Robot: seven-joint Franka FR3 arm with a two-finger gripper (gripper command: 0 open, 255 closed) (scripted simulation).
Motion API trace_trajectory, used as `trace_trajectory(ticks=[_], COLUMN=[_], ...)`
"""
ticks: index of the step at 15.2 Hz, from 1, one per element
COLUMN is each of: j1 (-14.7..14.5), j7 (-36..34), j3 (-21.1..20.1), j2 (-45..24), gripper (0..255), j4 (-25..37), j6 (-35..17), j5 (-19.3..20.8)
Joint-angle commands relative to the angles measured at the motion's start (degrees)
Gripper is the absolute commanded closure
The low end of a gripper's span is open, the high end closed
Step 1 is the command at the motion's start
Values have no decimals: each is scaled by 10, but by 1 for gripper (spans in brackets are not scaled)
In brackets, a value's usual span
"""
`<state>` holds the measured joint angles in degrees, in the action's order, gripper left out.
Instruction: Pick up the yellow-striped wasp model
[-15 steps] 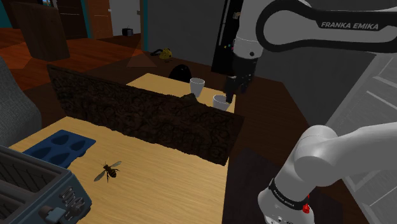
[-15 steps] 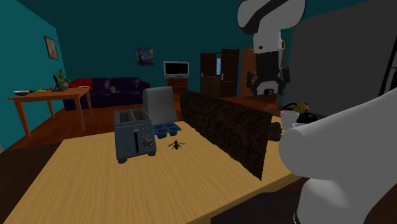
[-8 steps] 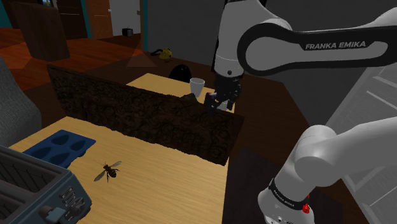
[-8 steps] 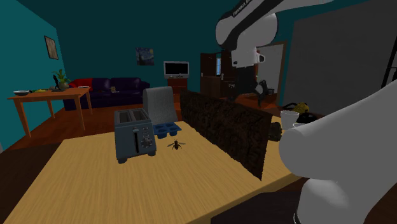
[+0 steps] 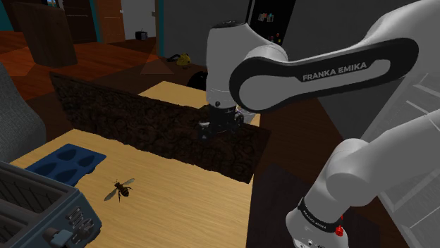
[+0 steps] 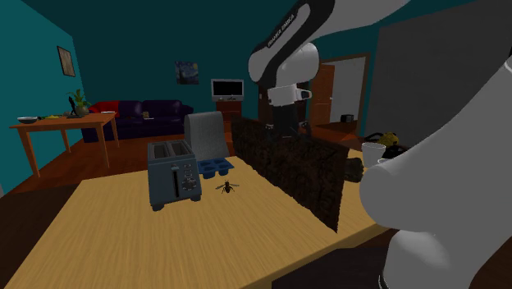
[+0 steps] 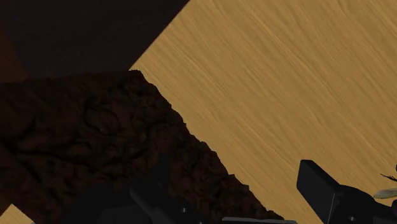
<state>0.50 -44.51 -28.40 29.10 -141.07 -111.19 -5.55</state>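
The wasp model (image 5: 121,189), small and dark with yellow stripes, lies on the wooden table (image 5: 176,211) beside a blue mould tray and a toaster; in the second exterior view the wasp (image 6: 227,188) sits just right of the toaster. My gripper (image 5: 214,129) hangs over the top edge of a rough dark slab (image 5: 155,130), well back and to the shoulder view's right of the wasp. In the wrist view the gripper (image 7: 235,198) is open, its fingers (image 7: 321,186) apart over the slab (image 7: 95,146) and bare wood. A sliver of the wasp (image 7: 388,186) shows beyond one finger.
The tall dark slab (image 6: 287,164) stands across the table like a wall. A grey toaster (image 6: 172,172) and a blue mould tray (image 6: 215,167) stand to the shoulder view's left of the wasp. A white cup (image 6: 373,153) stands behind the slab. Bare wood spreads in front of the toaster.
The arm has swung towards the shoulder view's left and come down, from above the white cups to the slab's top edge. The wasp has not moved.
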Motion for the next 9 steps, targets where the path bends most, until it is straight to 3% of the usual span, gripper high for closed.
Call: trace_trajectory(ticks=[1,5,9], j1=[11,36,56], j7=[-56,-167,-296], j3=[-33,-94,-143], j2=[-47,-142,-257], gripper=[0,0,0], j4=[19,64,125], j6=[-27,-68,-94], j5=[3,38,113])
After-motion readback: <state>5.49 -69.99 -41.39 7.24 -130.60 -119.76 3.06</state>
